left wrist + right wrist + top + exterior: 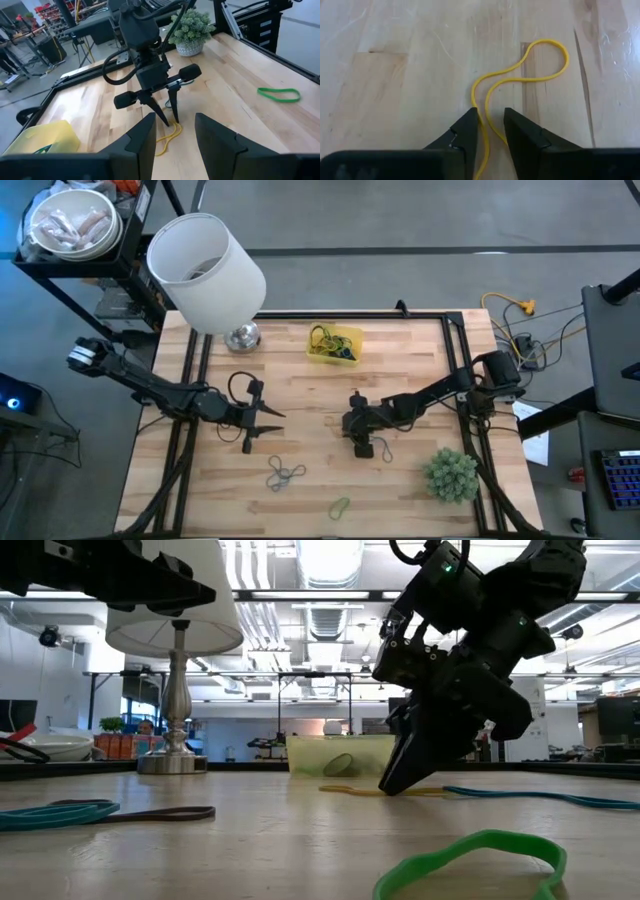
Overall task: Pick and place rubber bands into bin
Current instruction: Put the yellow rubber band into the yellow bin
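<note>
R hand [490, 126] astride yellow band [530, 65]; high view barely shows it.

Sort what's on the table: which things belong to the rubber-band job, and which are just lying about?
Job: yellow rubber band between the right gripper's fingers; green band; grey bands; yellow bin.
Lying about: lamp; potted plant.

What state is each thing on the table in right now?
Right gripper: fingers down at the table, straddling the thin yellow rubber band, not shut on it.
Thin yellow rubber band: flat on the wood.
Left gripper: open, holding nothing.
Translucent yellow plastic bin: upright, some bands inside.
Green rubber band: loose on the table.
White cylindrical lampshade: upright.
</note>
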